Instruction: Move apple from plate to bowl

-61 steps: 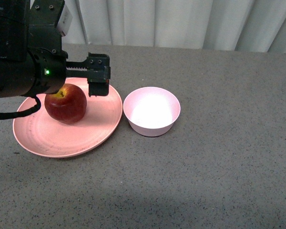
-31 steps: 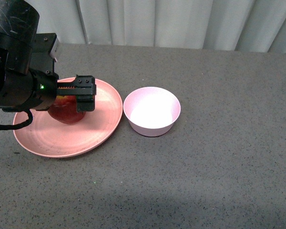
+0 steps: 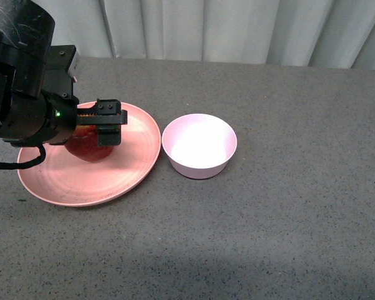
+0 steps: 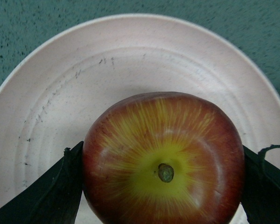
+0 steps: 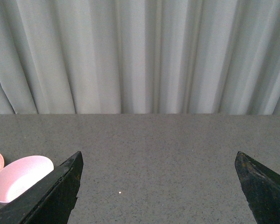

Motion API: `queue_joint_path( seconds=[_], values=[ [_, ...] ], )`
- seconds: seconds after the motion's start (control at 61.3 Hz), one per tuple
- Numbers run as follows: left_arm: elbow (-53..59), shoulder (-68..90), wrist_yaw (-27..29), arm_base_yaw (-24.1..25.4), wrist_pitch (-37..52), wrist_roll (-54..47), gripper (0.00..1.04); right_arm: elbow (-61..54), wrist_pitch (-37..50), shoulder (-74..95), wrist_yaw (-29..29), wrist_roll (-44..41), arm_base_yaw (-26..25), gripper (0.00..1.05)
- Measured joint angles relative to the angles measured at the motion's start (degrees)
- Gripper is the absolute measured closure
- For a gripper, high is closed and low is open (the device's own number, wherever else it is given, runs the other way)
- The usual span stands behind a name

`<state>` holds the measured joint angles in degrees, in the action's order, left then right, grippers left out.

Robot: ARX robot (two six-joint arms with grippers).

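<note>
**Apple (image 4: 163,135) on plate, gripped by left pincer**

Rests near the middle of the salmon-pink plate (image 4: 130,60), stem up, with yellow streaks fanning out from the stem into dark red. In the front view, shows only as a red lower half under the black arm.

Flanked by the left gripper (image 4: 162,156): one dark finger (image 4: 60,186) pressed to one side of the fruit, the other to the opposite side, so clenched on the apple. No gap visible between fruit and plate.

Just beside the plate, on the robot's right, stands the pale-pink bowl (image 3: 197,167), upright, whitish inside, holding nothing, its rim close to the plate's edge but apart from it.

Further out, the right gripper (image 5: 157,156), out of the front view: fingers spread wide with nothing between them, released, above the grey speckled table (image 3: 287,206), facing a pale pleated curtain (image 5: 140,56).
</note>
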<state>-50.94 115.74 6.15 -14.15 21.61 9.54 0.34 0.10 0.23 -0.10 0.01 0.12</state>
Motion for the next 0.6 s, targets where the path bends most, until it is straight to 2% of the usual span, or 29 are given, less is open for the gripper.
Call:
queue_joint_path(
  seconds=[0.359, 0.604],
  values=[
    [1.0, -6.1, -0.1, -15.2, 1.3, 2.2, 0.23, 0.0, 0.0, 0.0, 0.0, 0.0, 0.0, 0.09],
    [-0.4, -3.3, 0.9, -17.4, 2.2, 2.9, 0.23, 0.0, 0.0, 0.0, 0.0, 0.0, 0.0, 0.09]
  ],
)
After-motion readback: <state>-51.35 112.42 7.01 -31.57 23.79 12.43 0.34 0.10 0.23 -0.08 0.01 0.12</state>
